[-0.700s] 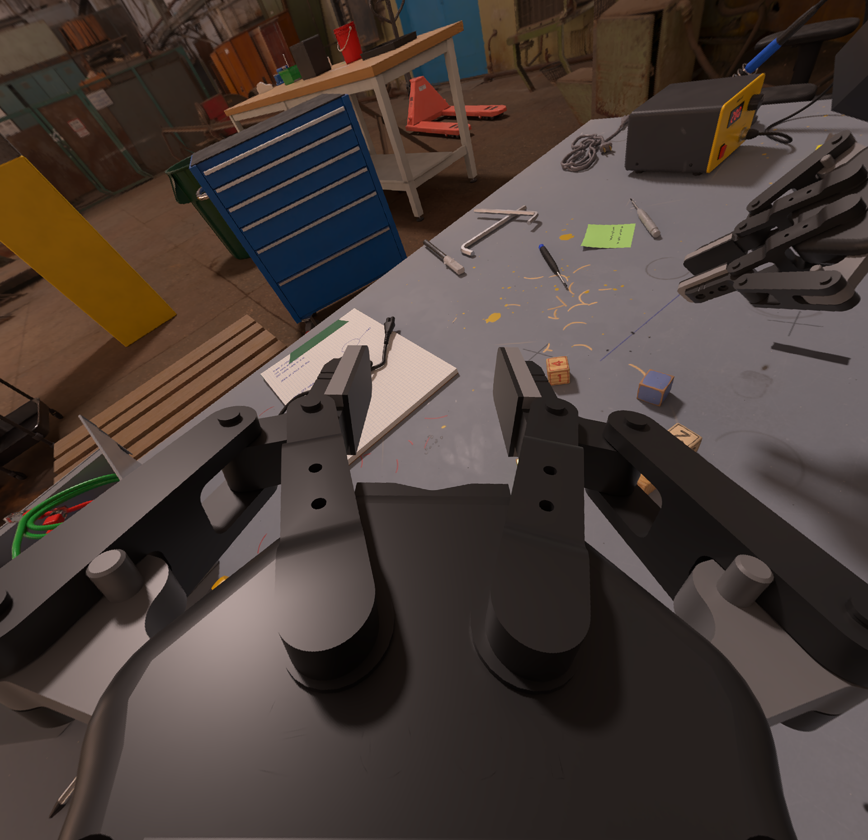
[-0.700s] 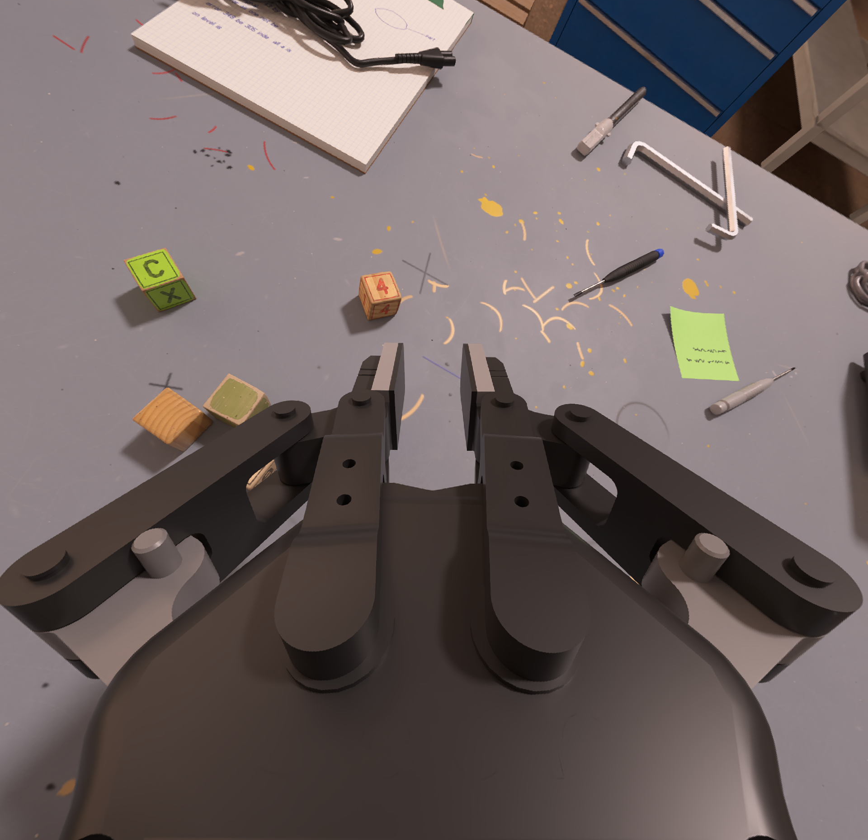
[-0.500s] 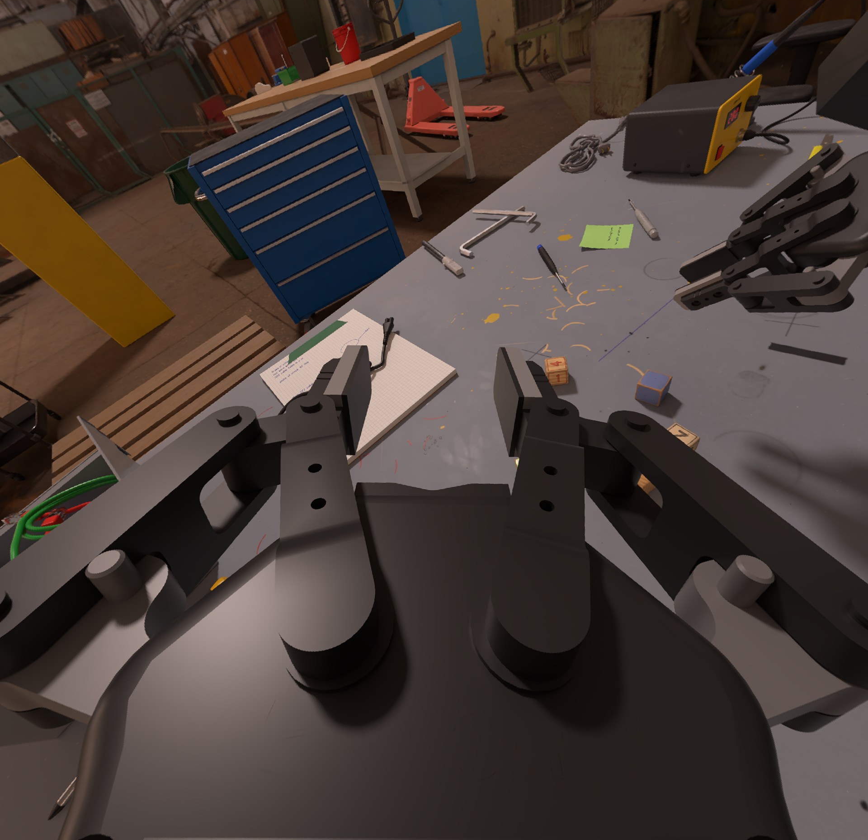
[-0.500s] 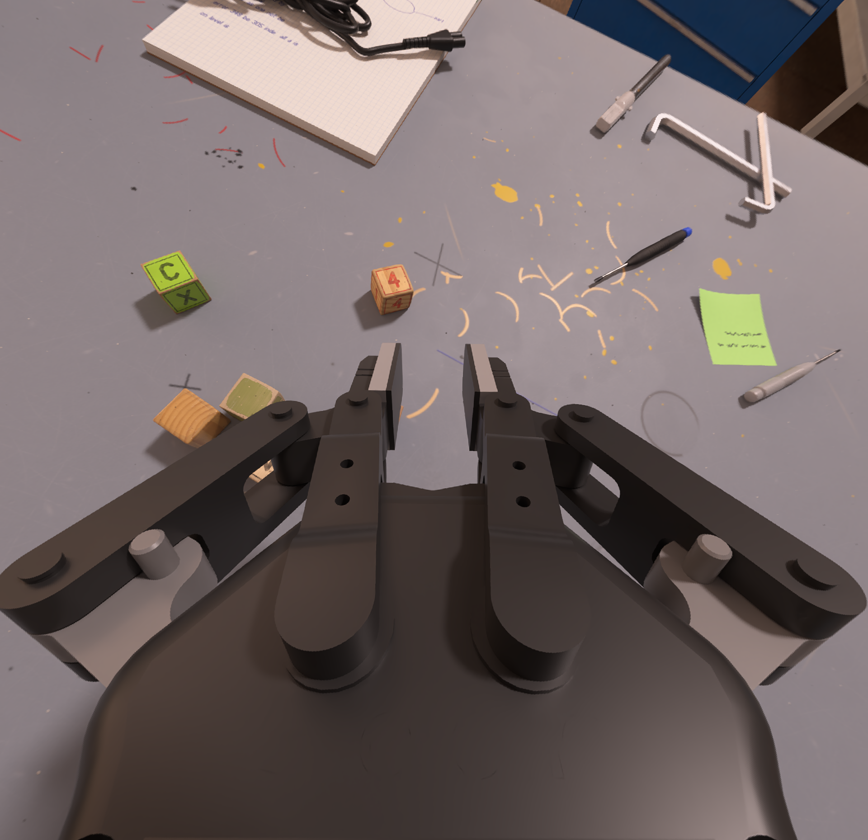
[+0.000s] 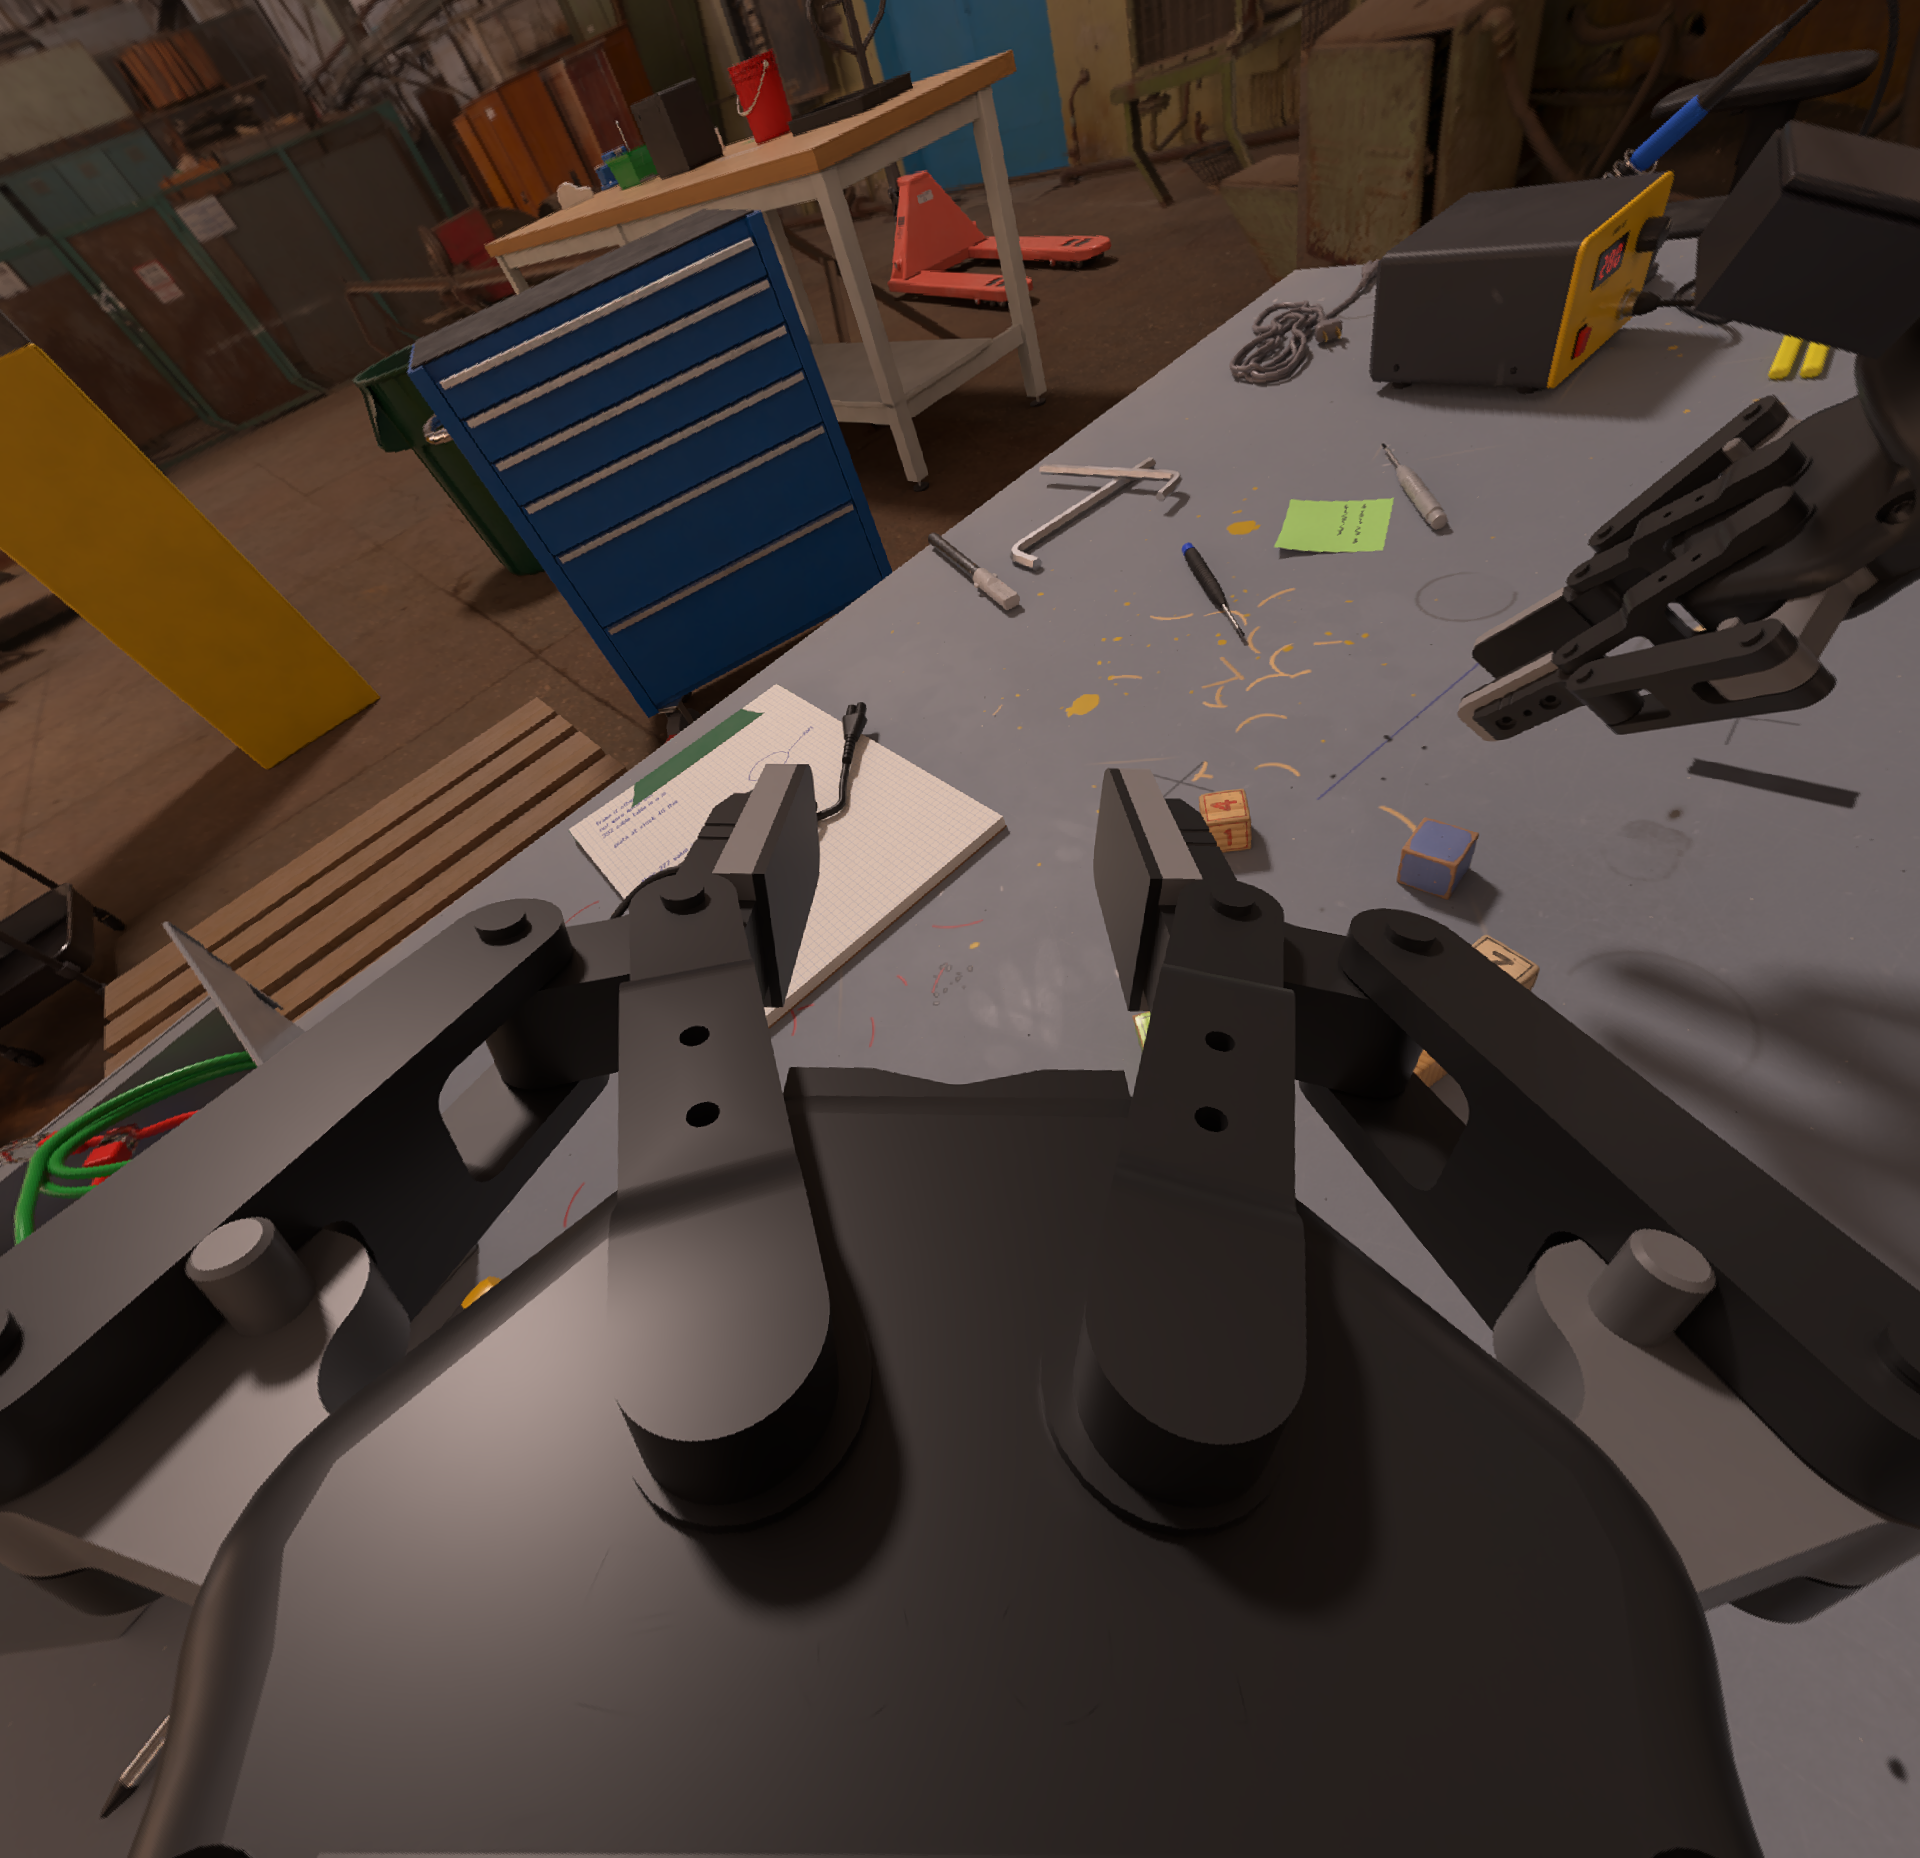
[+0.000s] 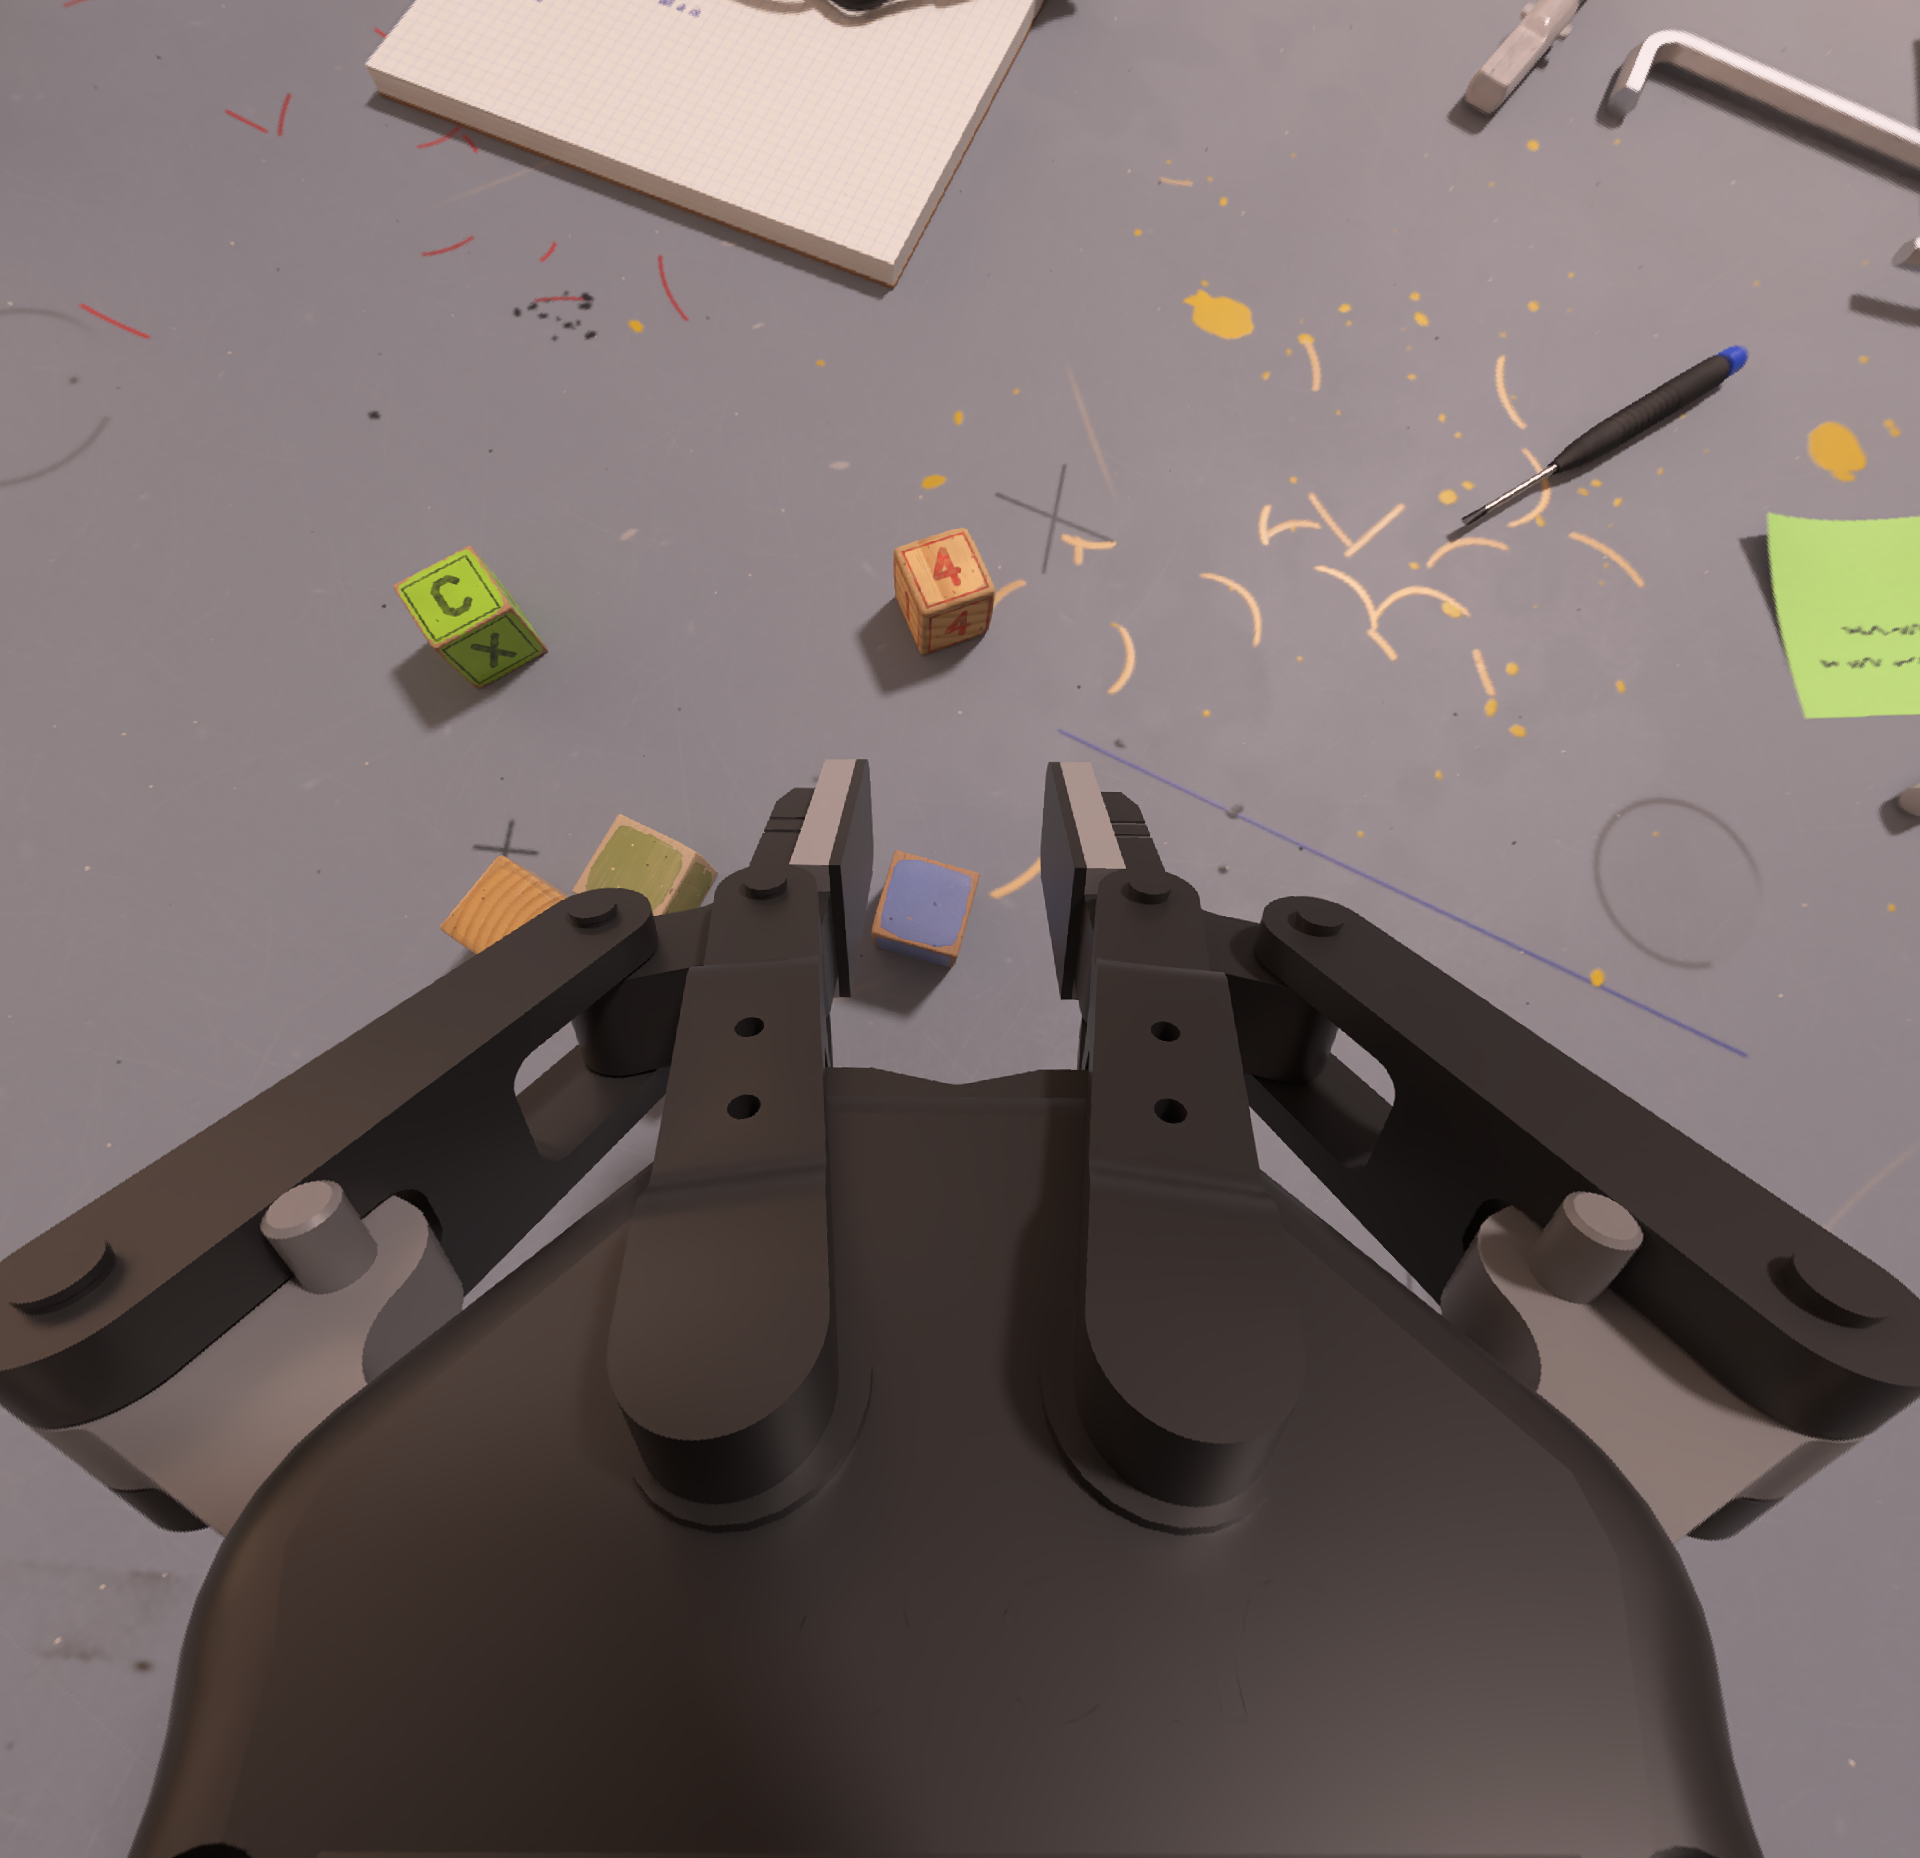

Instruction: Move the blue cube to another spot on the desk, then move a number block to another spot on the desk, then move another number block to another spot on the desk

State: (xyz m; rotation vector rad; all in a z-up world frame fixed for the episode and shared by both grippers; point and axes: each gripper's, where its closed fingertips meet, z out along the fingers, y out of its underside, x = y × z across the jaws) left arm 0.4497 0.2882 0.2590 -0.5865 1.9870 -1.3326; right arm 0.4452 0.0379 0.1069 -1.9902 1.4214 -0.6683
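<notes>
The blue cube [image 6: 925, 906] lies on the grey desk [image 6: 727, 437], seen in the gap between my right gripper's [image 6: 956, 821] open fingers, close to the left finger. In the left wrist view the right gripper [image 5: 1496, 702] hovers above and beyond the cube [image 5: 1437, 858]. A wooden number block with red numerals [image 6: 943, 587] stands ahead of it and also shows in the left wrist view [image 5: 1226, 821]. A second number block [image 5: 1504, 961] peeks from behind my left gripper's linkage. My left gripper [image 5: 951, 837] is open and empty above the desk near the notepad [image 5: 831, 842].
A green letter block [image 6: 470, 615], a green-faced block [image 6: 644, 863] and a plain wooden block [image 6: 499, 899] lie to the left. A notepad with a black cable [image 6: 727, 94], a screwdriver [image 6: 1621, 432], a green note [image 6: 1844, 613] and hex keys [image 6: 1766, 94] lie farther off. A soldering station [image 5: 1507, 291] stands at the back.
My right gripper has moved lower and toward the blue cube, which now shows between its fingers; the fingers have opened slightly wider. The left gripper has not moved.
</notes>
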